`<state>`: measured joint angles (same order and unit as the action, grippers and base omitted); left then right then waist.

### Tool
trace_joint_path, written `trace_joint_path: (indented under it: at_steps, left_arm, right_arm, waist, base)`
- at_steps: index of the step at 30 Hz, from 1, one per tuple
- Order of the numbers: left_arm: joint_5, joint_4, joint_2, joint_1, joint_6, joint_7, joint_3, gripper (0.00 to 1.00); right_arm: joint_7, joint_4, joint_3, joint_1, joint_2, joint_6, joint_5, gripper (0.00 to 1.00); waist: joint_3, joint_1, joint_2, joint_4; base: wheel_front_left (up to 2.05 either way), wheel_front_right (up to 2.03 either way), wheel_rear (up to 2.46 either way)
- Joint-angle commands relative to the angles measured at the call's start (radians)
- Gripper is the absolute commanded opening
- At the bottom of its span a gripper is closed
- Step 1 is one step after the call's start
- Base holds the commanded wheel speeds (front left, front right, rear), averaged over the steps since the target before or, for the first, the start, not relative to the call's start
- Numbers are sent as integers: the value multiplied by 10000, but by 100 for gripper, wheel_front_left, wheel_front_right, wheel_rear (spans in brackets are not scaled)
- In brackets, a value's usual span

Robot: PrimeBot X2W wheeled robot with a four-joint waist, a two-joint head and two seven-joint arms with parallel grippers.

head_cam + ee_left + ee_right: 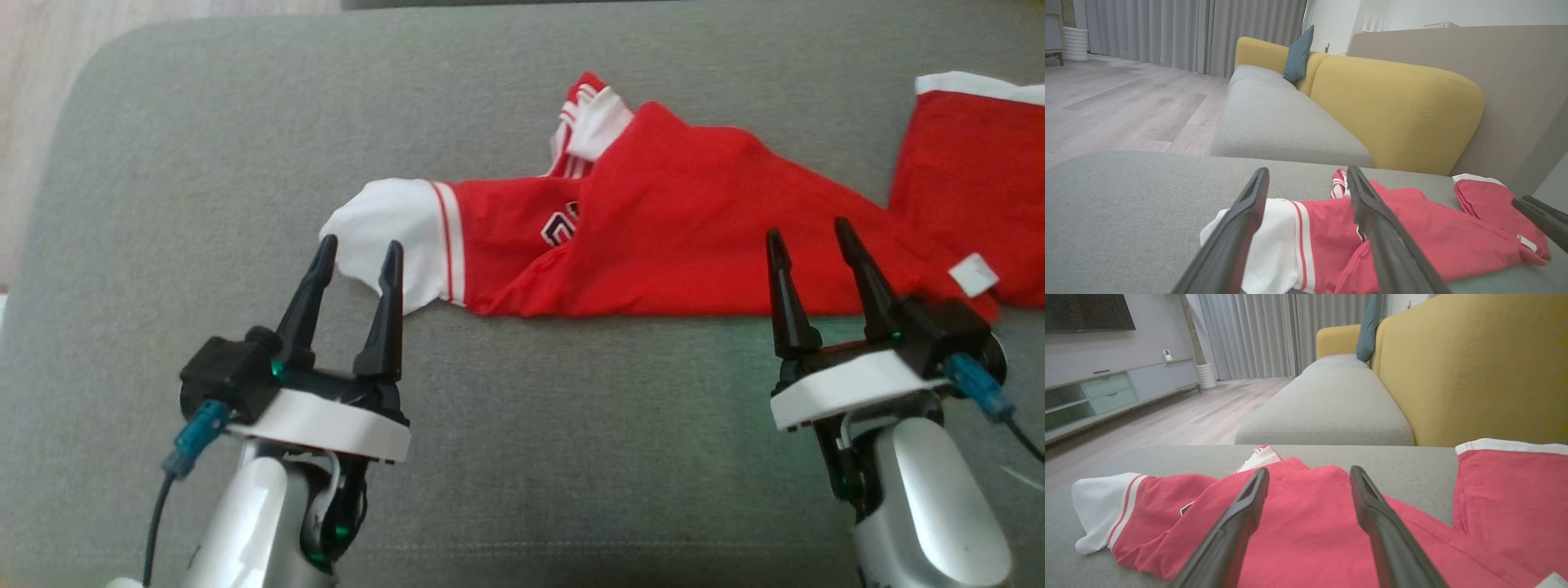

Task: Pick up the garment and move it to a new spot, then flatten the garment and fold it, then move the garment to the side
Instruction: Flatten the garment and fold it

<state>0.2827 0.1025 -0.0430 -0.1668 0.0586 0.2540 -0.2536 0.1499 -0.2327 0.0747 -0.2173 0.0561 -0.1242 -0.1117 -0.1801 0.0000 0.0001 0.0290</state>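
Fabric of a grey seat cushion [204,163] spreads under our arms; beyond it we see pale wooden floor [1126,102], grey curtains [1188,32], a yellow backrest [1396,110] with a teal pillow [1298,55] leaning on it, and a low cabinet [1106,392] along the wall. The garment [694,237], red with a white sleeve [384,224], lies crumpled across the cushion's far right part, running off the head view's right edge; our left gripper [361,243] stands spread wide and empty, fingertips at the sleeve's edge, contact unclear; our right gripper [804,224] is likewise spread wide, holding nothing, tips over the red cloth's near hem.
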Motion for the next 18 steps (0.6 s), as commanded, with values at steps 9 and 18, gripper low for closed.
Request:
trace_joint_path:
  at_steps: [9,18]
  left_arm:
    - [124,-198,-72,-651,41,78,-130,100]
    - [400,-110,-72,-1140,-1,78,-579,100]
  right_arm:
    - [-1607,-468,-128,-2428,-25,-65,330,100]
    - [-2894,-3392,-715,-4705,786,-65,33,100]
  waist:
    - [-870,0,-1,1076]
    - [-1637,0,-1,2169]
  base:
    - [0,0,0]
    - [0,0,0]
